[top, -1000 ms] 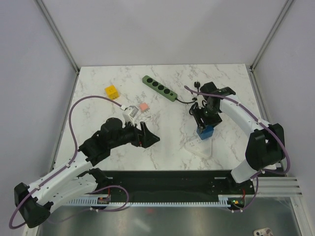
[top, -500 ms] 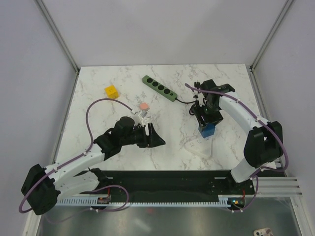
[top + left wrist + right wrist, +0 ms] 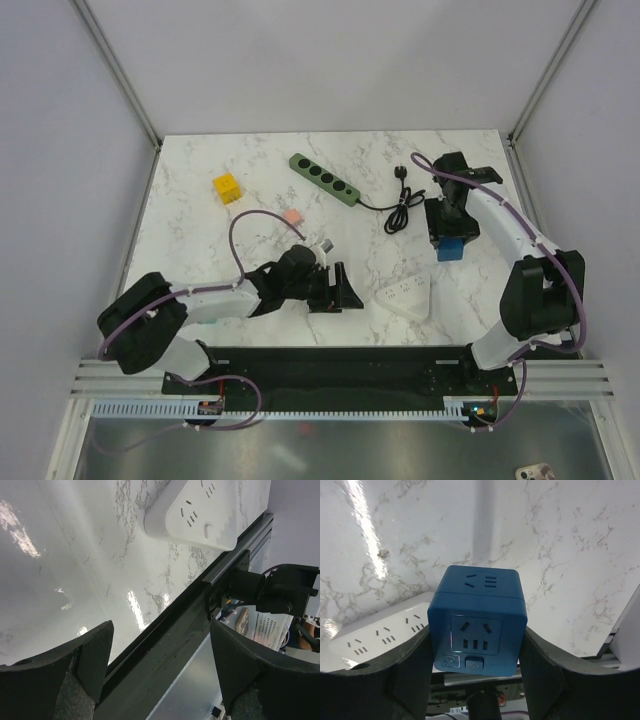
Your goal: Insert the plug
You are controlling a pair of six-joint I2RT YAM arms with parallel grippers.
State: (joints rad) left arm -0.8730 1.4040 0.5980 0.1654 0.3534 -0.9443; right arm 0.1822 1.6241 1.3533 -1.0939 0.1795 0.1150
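Note:
The black plug (image 3: 402, 172) lies at the back of the marble table, its coiled cable (image 3: 402, 212) running to a green power strip (image 3: 324, 179). To the right of the coil, my right gripper (image 3: 445, 235) is shut on a blue cube socket (image 3: 452, 248). The right wrist view shows the cube (image 3: 477, 625) clamped between both fingers, its outlet face towards the camera. My left gripper (image 3: 340, 290) is open and holds nothing. It sits low near the front edge, just left of a white power strip (image 3: 405, 297). In the left wrist view that strip (image 3: 192, 512) lies ahead of the spread fingers (image 3: 95, 650).
A yellow block (image 3: 227, 186) and a small pink block (image 3: 291, 216) lie at the back left. The black front rail (image 3: 170, 630) runs near my left gripper. The white strip (image 3: 380, 630) also shows below and left of the held cube.
My right gripper has carried the blue cube away from the white strip, back and to the right, uncovering the plug and coil. My left arm has swung right and forward towards the white strip.

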